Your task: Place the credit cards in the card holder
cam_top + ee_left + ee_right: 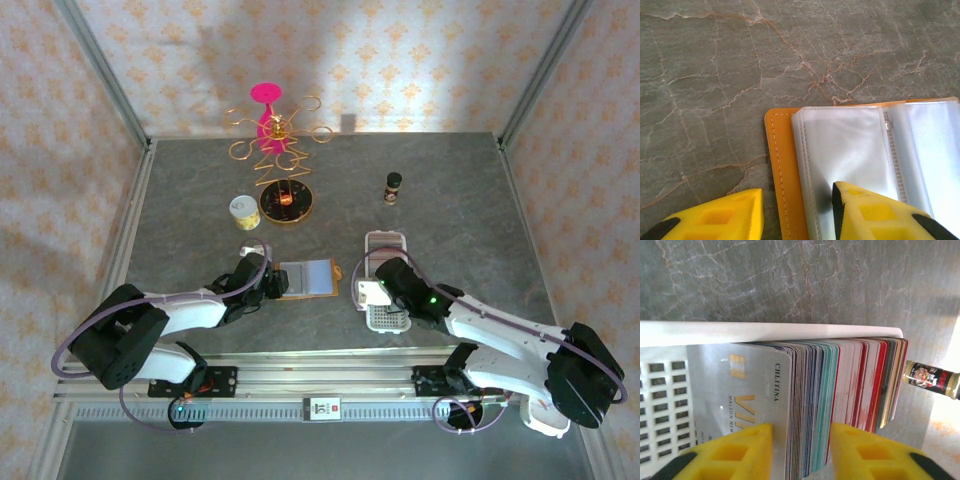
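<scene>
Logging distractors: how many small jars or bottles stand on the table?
2. A pale yellow jar left of the gold wire stand; a dark bottle beyond the white card tray. The arms could hide more.

- left arm (185, 318), right arm (500, 335): white shells, bulky black joint housings
- purple cables (190, 296) loop along both
- small green light (432, 297) on right arm
- left gripper (797, 192), right gripper (801, 426): yellow fingers (867, 212) with recessed pockets, black behind
</scene>
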Robot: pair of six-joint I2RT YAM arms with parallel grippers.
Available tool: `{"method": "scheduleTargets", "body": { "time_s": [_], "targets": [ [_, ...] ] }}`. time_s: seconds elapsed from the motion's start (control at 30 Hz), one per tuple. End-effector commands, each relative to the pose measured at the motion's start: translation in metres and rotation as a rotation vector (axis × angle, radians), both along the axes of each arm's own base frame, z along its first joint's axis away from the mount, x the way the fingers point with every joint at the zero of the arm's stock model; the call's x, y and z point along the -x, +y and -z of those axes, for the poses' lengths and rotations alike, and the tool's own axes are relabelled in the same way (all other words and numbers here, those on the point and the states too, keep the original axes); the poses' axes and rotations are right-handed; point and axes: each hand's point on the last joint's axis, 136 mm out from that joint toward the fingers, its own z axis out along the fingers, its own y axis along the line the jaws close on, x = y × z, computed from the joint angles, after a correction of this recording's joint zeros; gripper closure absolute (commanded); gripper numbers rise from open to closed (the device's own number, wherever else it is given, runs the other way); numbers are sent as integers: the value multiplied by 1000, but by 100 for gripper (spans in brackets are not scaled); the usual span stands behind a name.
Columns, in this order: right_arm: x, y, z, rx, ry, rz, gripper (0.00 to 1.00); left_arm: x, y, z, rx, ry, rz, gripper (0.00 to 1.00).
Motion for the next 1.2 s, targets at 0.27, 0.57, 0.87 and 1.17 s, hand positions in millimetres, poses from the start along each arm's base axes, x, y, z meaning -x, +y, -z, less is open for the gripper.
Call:
{"method": "scheduleTargets", "body": {
  "time_s": [0.27,0.57,0.87,1.17],
  "targets": [
    [6,0,9,-10,52,10,40,12,-27,6,84,72,106,61],
    [0,6,13,-9,49,15,26,12,-26,5,85,68,103,61],
    [-7,4,6,16,31,28,60,12,-26,6,86,71,104,62],
    [-3,-2,2,6,13,39,70,12,-27,7,87,74,103,62]
  ]
}}
